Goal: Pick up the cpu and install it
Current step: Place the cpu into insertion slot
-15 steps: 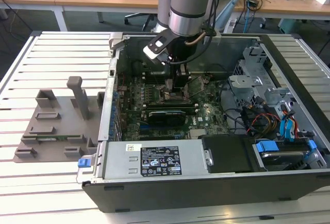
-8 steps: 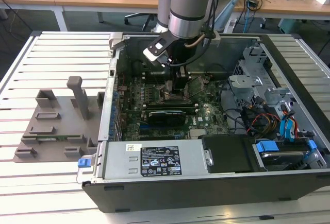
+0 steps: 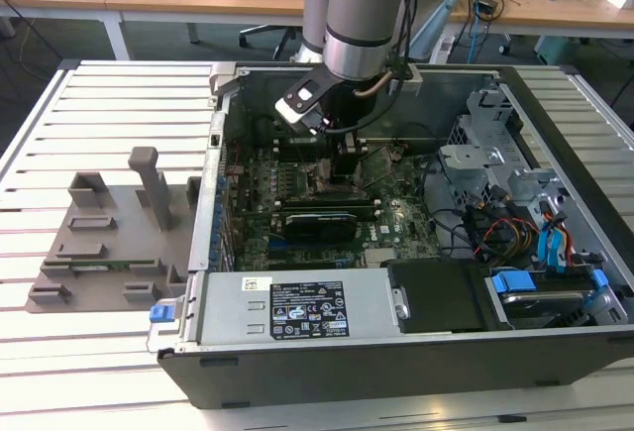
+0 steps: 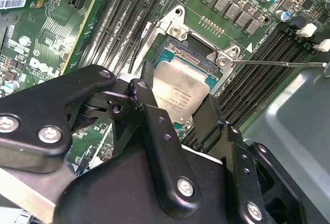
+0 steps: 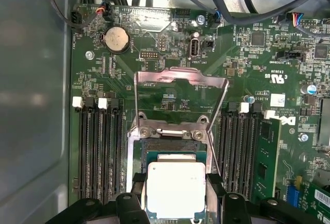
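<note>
The cpu is clamped at two opposite edges between the narrowed gripper fingers, right over the open socket; whether it is seated cannot be told. The load plate is seen raised open just beyond the socket. In the exterior view the gripper is set inside the open case, over the motherboard.

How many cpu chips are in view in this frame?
1. The cpu is held by the gripper over the open socket on the motherboard, seen in both wrist views. Another could be hidden behind the arm in the exterior view.
</note>
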{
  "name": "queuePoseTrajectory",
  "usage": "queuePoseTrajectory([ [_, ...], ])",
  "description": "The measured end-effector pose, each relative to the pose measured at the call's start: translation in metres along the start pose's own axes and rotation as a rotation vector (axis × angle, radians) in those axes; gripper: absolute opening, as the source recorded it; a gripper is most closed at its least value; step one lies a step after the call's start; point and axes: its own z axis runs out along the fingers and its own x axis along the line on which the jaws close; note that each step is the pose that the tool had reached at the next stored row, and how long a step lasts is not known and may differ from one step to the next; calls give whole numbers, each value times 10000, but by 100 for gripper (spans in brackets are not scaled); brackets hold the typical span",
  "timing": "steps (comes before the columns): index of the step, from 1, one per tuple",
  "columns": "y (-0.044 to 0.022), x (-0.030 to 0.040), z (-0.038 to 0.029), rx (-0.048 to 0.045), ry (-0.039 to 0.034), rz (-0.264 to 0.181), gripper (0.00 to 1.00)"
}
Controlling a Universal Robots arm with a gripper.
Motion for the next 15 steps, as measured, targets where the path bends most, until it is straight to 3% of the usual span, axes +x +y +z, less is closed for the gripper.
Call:
queuePoseTrajectory([
  [7,-4,3,79,9,17,457,55],
  [15,-2,8,171,11,18,496,55],
])
